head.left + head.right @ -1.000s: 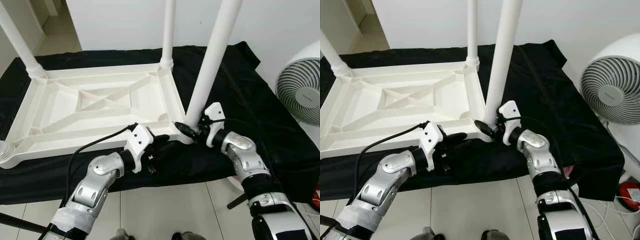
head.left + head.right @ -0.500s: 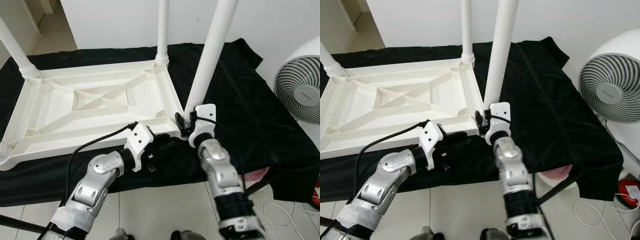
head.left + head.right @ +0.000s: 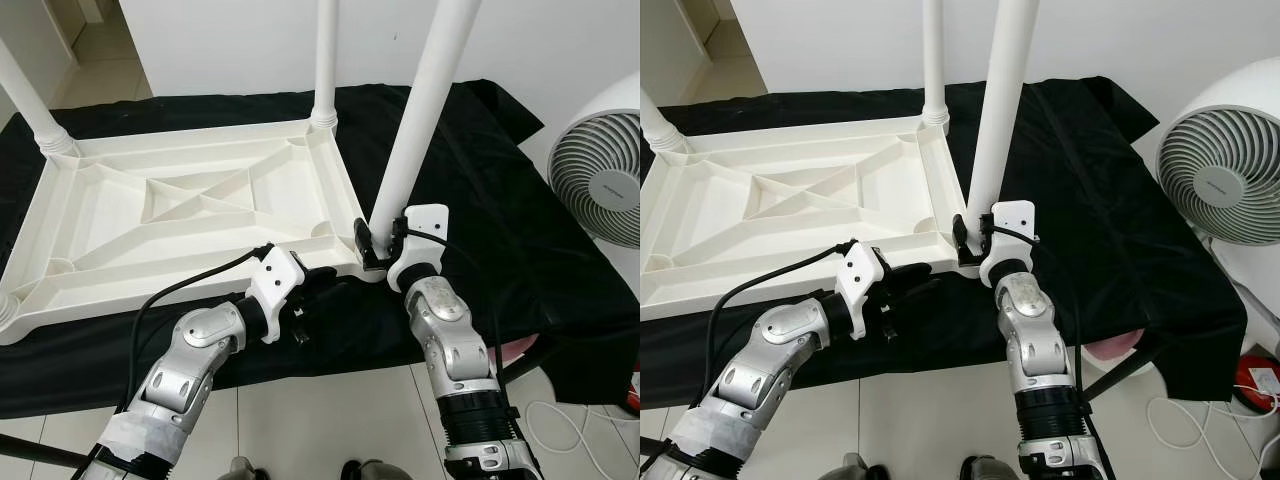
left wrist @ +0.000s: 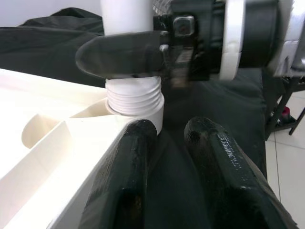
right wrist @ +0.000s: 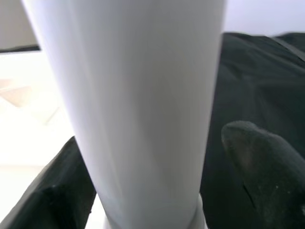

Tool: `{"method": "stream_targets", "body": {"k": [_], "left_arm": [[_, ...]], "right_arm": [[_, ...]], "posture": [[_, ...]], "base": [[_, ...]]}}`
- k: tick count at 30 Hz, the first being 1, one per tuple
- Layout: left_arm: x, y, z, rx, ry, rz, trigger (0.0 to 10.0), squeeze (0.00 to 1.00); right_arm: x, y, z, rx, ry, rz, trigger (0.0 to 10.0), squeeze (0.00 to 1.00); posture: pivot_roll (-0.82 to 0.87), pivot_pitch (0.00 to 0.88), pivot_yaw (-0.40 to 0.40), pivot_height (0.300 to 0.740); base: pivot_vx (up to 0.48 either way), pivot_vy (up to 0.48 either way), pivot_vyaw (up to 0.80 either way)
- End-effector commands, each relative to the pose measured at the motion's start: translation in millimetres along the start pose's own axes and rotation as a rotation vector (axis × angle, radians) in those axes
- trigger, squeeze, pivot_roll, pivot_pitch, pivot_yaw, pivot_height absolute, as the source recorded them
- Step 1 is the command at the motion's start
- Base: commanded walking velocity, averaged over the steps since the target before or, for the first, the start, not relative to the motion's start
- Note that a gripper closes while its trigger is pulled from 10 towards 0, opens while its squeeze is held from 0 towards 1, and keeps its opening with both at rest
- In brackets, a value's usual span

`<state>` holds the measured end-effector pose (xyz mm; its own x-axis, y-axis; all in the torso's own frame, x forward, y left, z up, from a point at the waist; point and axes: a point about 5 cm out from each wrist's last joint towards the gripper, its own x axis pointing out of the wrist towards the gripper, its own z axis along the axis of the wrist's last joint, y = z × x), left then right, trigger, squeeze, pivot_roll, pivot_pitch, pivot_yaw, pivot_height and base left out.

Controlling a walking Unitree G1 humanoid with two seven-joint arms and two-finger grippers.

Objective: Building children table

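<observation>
The white table [image 3: 190, 215] lies upside down on a black cloth [image 3: 500, 220], its tall leg [image 3: 420, 120] standing in the corner socket nearest the robot. The right hand [image 3: 372, 243] stands open around this leg just above its threaded base, one finger on each side. The left hand [image 3: 322, 290] rests beside that socket, fingers nearly together, holding nothing, pressed to the table's rim. To seat the leg well, it probably should be kept upright and turned evenly while the rim is braced. The fan [image 3: 598, 175] right of the leg bears small lettering, too blurred to read.
</observation>
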<state>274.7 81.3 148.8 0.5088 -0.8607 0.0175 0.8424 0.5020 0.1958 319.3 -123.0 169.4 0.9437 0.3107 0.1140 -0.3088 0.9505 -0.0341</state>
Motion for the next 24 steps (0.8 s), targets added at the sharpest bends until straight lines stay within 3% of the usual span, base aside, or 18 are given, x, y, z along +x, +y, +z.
{"method": "stream_targets", "body": {"k": [1,6,8,10,24], "left_arm": [[-1.7,1.3,-2,-0.002,0.016,-0.003,10.0,0.00],[0.7,1.8,-1,0.002,0.012,-0.013,10.0,0.00],[0.7,1.8,-1,0.002,0.012,-0.013,10.0,0.00],[3.1,2.1,0,0.005,0.008,-0.020,10.0,0.00],[5.2,2.4,2,0.014,0.004,-0.024,10.0,0.00]], "right_arm": [[-5.5,-12.4,1,-0.029,-0.001,0.135,10.0,0.00],[-7.5,-33.7,-1,-0.112,0.066,0.301,10.0,0.00],[-7.5,-33.7,-1,-0.112,0.066,0.301,10.0,0.00],[-2.7,-39.4,1,-0.179,0.066,0.401,10.0,0.00],[20.3,-41.8,2,-0.248,0.086,0.543,10.0,0.00]], "posture": [[-0.13,0.109,0.022,0.740],[-0.15,0.094,0.030,0.740],[-0.15,0.094,0.030,0.740],[-0.15,0.091,0.031,0.740],[-0.13,0.061,0.031,0.740]], "base": [[0.000,0.000,0.00],[0.000,0.000,0.00],[0.000,0.000,0.00],[0.000,0.000,0.00],[0.000,0.000,0.00]]}}
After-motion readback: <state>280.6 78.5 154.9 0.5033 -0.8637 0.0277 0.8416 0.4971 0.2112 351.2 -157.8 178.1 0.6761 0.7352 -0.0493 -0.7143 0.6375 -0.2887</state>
